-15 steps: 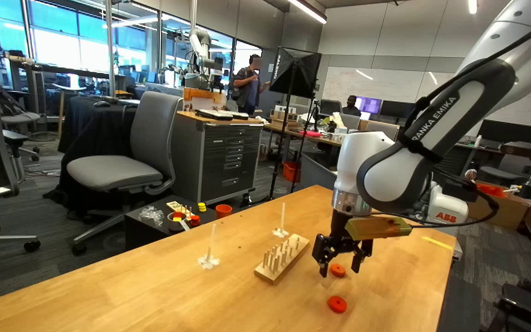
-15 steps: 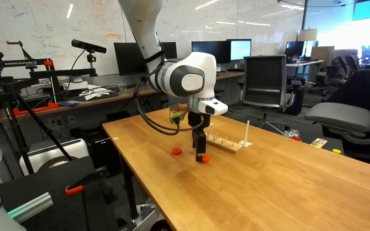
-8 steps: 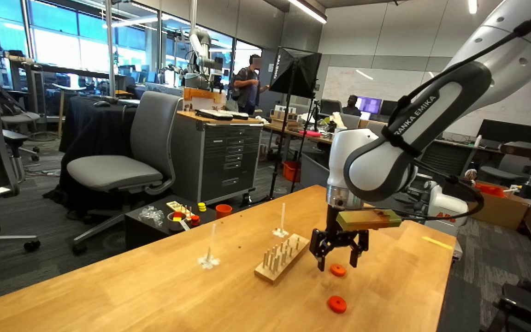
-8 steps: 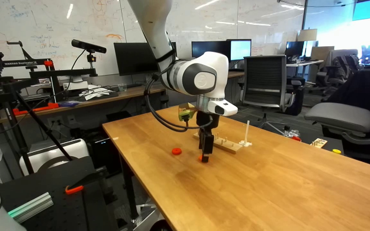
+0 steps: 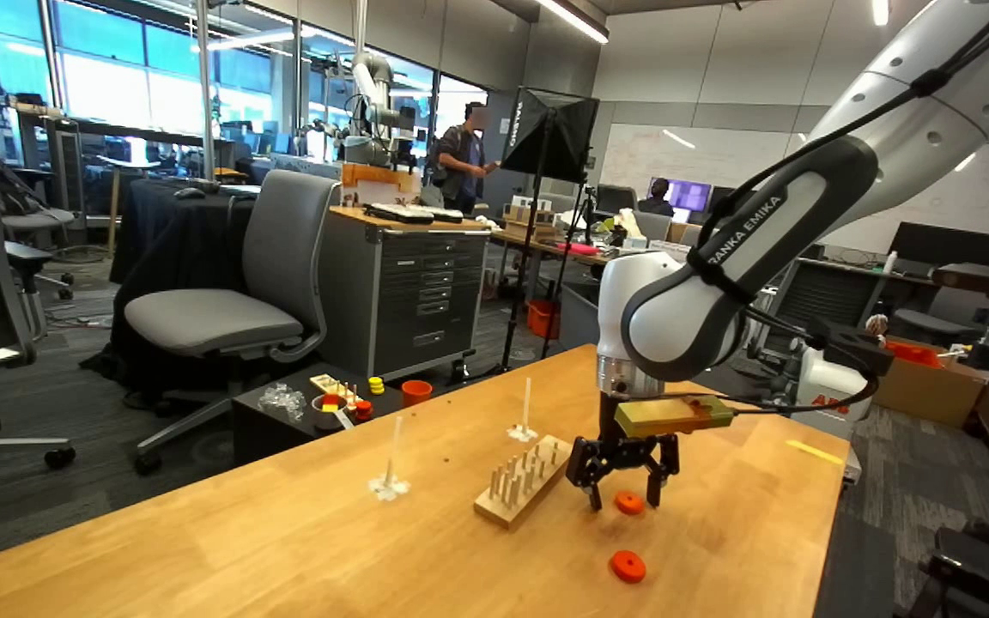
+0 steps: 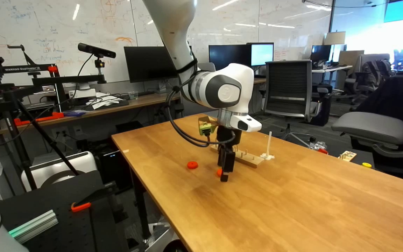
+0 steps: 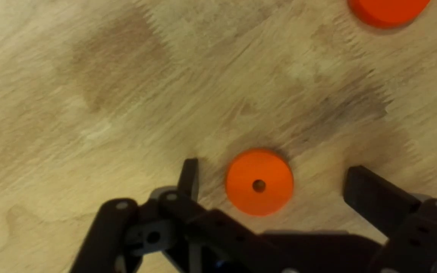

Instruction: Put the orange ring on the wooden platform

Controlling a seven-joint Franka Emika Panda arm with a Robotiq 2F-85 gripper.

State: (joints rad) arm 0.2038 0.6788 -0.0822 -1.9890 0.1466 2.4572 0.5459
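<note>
The orange ring lies flat on the table and also shows in an exterior view, partly hidden by a finger. In the wrist view the orange ring sits between the two open fingers, apart from both and nearer the left one. My gripper is open, pointing down, with its fingertips low around the ring; it also shows in the wrist view. The wooden platform is a pale board with several upright pegs, beside the gripper. In an exterior view the platform is partly hidden behind the gripper.
A redder ring lies on the table near the orange one; it also shows in the wrist view. Two thin white upright stands, a nearer one and a farther one, rise from the table beyond the platform.
My gripper has shifted across toward the platform's side, then come down over the orange ring. It stays open. The rings and the platform have not moved.
</note>
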